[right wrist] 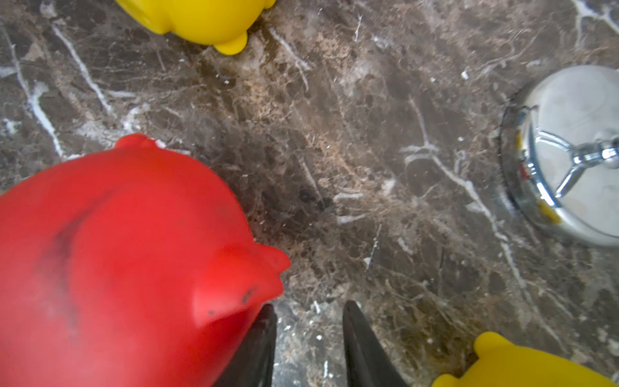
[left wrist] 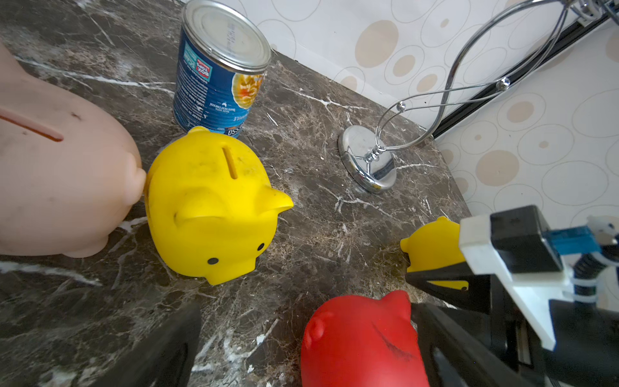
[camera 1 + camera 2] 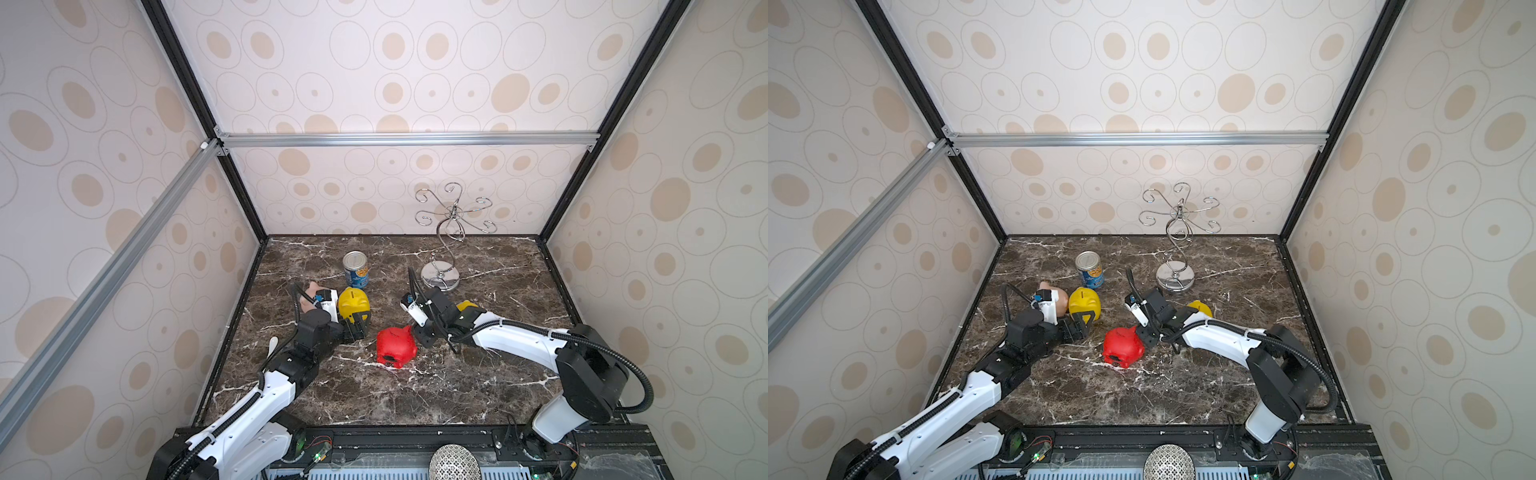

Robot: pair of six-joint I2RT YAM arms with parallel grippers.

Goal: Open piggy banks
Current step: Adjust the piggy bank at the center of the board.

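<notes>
The red piggy bank (image 3: 395,347) lies near the middle of the worktop (image 3: 415,395). The right end effector (image 1: 308,306) stands just beside it, narrowly parted and empty. The left end effector (image 3: 360,323) is spread wide, empty, by a yellow piggy bank (image 3: 353,304) that touches the pink piggy bank (image 2: 57,167).

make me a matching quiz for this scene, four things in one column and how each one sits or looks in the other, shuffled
1 red piggy bank
2 pale pink piggy bank
3 tin can
4 wire stand

a upright, blue label
b tipped over, underside showing
c tall, round chrome base
d partly hidden behind the left arm in both top views

Pairs: 1-b, 2-d, 3-a, 4-c
</notes>
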